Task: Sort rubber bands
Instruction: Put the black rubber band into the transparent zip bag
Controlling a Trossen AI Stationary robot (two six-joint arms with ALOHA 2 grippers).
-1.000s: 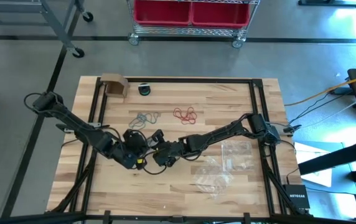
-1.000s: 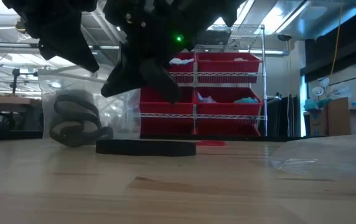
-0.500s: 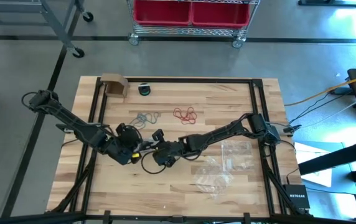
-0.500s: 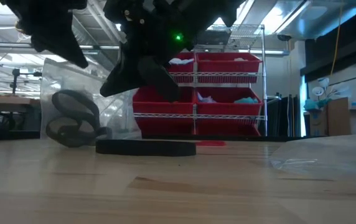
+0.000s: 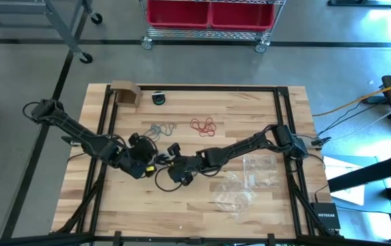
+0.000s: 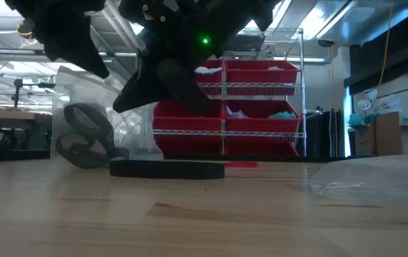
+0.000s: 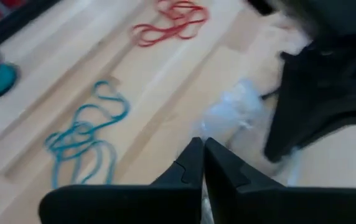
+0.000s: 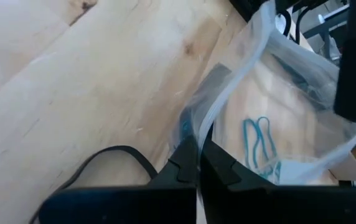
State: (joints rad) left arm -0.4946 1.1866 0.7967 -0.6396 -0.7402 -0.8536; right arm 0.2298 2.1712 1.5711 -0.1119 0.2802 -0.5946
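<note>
A clear plastic bag point(image 8: 271, 93) hangs between my two grippers, left of the table's middle. My left gripper point(image 7: 201, 155) and my right gripper point(image 8: 196, 158) are both shut on it; in the high view they stand close together, left gripper point(image 5: 149, 162) and right gripper point(image 5: 171, 166). Dark loops point(image 6: 83, 139) show in the bag in the low view. One black rubber band point(image 5: 161, 182) lies flat on the table near the right gripper. Teal rubber bands point(image 5: 158, 130) and red rubber bands point(image 5: 204, 125) lie in separate clusters farther back. My left gripper pinches the clear bag's film point(image 7: 231, 118) between its two shut fingers, slanting down from the table's left. The fingers hide the exact spot, and I cannot tell edge from fold. My right gripper pinches the bag's rim point(image 8: 206, 118) between its two fingertips, slanting down from the table's right. The film rises from the fingers and billows open beyond them, lifted above the table.
Two more clear bags point(image 5: 260, 171) point(image 5: 233, 195) lie at the right of the table. A cardboard box point(image 5: 125, 92) and a small dark roll point(image 5: 158, 98) stand at the far edge. A black frame point(image 5: 277, 109) runs round the tabletop.
My left gripper has gone toward the table's far left and slightly up, drawing its side of the bag away from the right gripper. The dark loops in the bag have shifted left with it. The black band on the table has not moved.
</note>
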